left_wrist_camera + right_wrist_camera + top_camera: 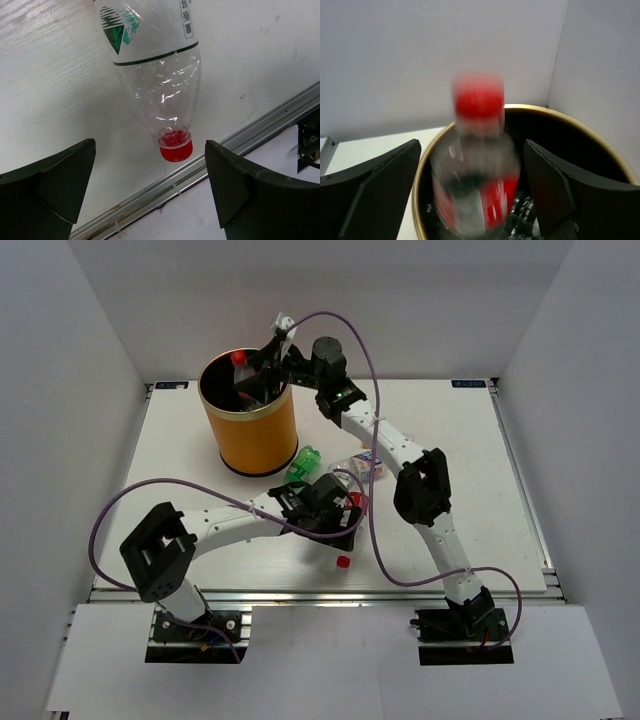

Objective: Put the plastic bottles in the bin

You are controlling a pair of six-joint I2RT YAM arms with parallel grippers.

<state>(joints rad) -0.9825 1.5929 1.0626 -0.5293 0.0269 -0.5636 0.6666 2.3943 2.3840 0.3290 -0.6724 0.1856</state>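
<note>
- Where the right gripper (471, 147) hangs over the bin (255, 440), its jaws are spread wide, and a gap is seen on each side of the bottle between them.
- That red-labelled bottle (472, 190) is seen upright above the bin's open mouth, its red cap uppermost and its lower part already below the gold rim (580, 127); its outline is blurred, so contact with either finger cannot be told.
- The bin's black inside is seen behind the bottle; what lies at the bottom cannot be made out.
- The left gripper (150, 145) is held low over the table (450, 440), to the near right of the bin and well apart from it; its jaws are spread fully and nothing is pinched.
- A clear bottle (160, 85) is laid on its side just beyond those open fingers, also to the near right of the bin, with its red cap (175, 149) turned away from the bin.
- A green bottle (303, 462) is laid just beside the bin's base, on its near right side.
- A blue-white-labelled bottle (368, 466) is laid to the right of the bin, beyond the green one.
</note>
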